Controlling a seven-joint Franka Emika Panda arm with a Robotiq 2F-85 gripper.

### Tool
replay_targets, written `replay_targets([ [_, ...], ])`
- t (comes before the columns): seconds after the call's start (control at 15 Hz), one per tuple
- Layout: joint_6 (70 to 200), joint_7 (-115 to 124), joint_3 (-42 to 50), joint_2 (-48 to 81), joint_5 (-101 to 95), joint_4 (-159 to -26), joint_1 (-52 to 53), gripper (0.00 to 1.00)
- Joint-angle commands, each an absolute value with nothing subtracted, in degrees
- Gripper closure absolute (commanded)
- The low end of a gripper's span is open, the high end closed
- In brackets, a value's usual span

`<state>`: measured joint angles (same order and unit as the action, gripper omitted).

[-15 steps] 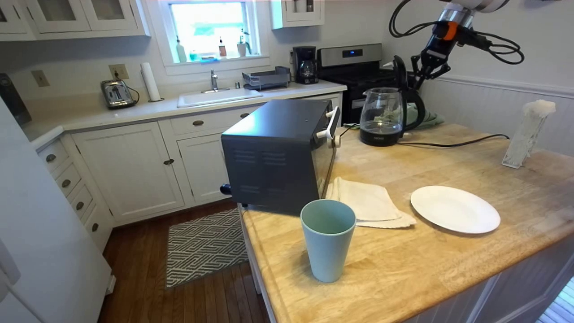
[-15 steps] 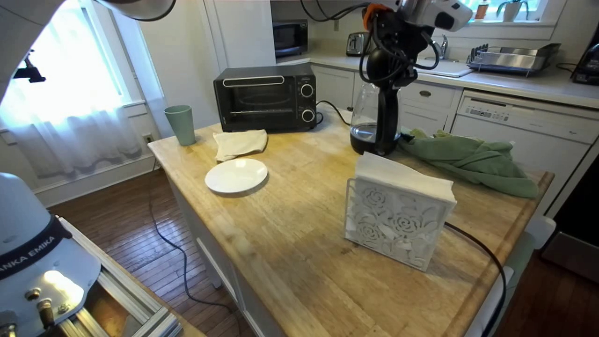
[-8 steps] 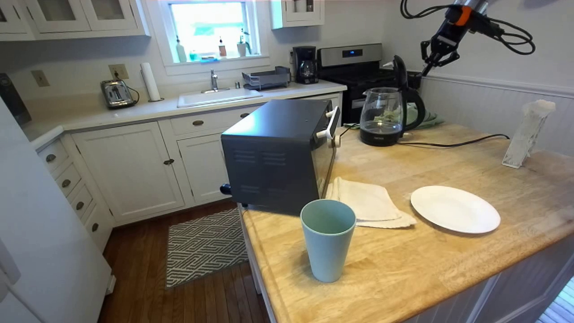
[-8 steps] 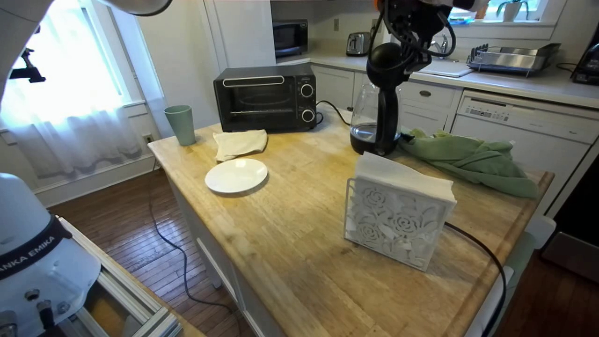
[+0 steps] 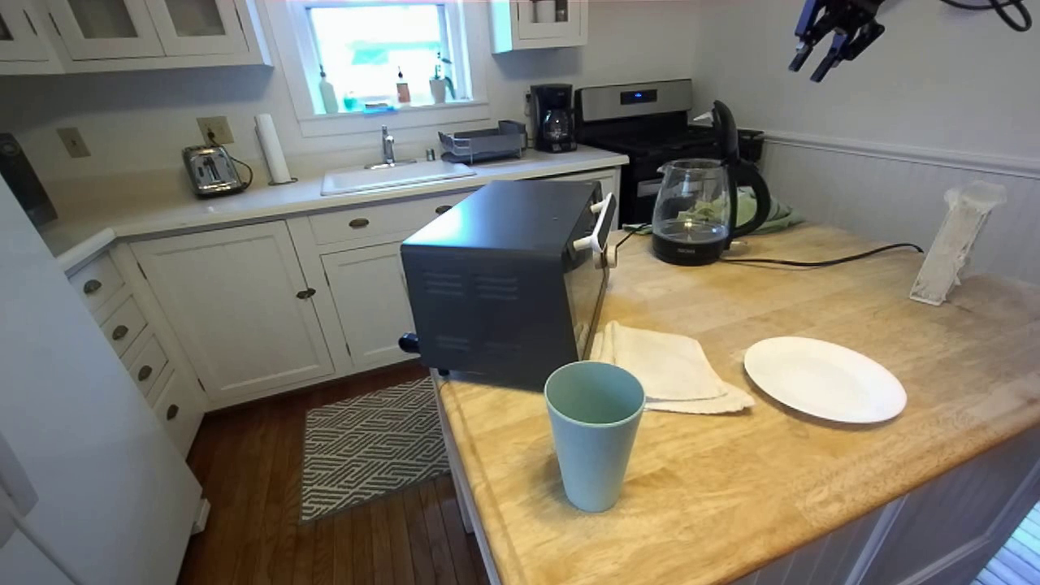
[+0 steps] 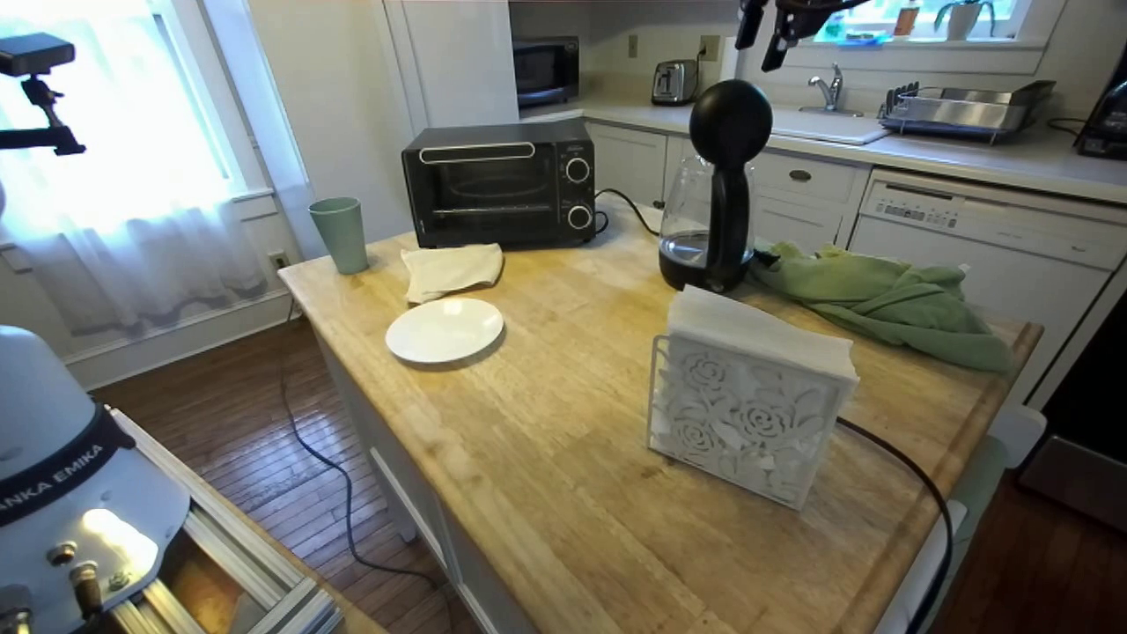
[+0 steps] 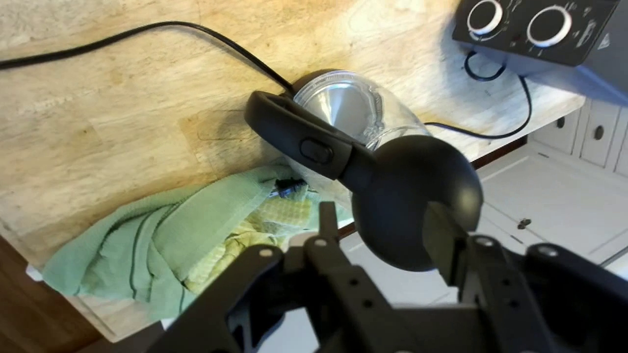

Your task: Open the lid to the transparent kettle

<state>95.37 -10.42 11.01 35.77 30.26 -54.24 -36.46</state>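
The transparent kettle (image 5: 691,199) stands on the wooden table in both exterior views (image 6: 685,207). Its round black lid (image 5: 725,130) is swung open and stands upright above the handle side, leaving the glass mouth uncovered. The lid faces the camera as a black disc in an exterior view (image 6: 731,123). In the wrist view the lid (image 7: 412,191) covers part of the kettle (image 7: 338,105). My gripper (image 5: 808,69) is open and empty, above and apart from the lid. Only its fingers show at the top edge in an exterior view (image 6: 760,51). In the wrist view the fingers (image 7: 382,211) stand apart.
A black toaster oven (image 6: 502,189) stands beside the kettle. A green towel (image 6: 889,299) lies on its other side. A white napkin holder (image 6: 748,414), plate (image 5: 825,379), folded cloth (image 5: 666,366) and teal cup (image 5: 595,439) are on the table. A black cord (image 7: 147,28) crosses it.
My gripper has risen from behind the lid and moved up and away from the kettle, toward the top edge of both exterior views. The lid stays upright and the kettle has not moved.
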Motion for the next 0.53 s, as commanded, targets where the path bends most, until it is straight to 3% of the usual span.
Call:
replay_targets([
  [0.0,97.3,-20.1,10.8,24.8,29.4,-67.6,-34.5,0.19],
  [0.2,101.0,-22.2,11.4,19.6,28.5,-74.3,-32.0,0.01],
  [0.47,111.2,-19.8,12.3,13.7,24.3,-83.9,-27.8,0.0],
])
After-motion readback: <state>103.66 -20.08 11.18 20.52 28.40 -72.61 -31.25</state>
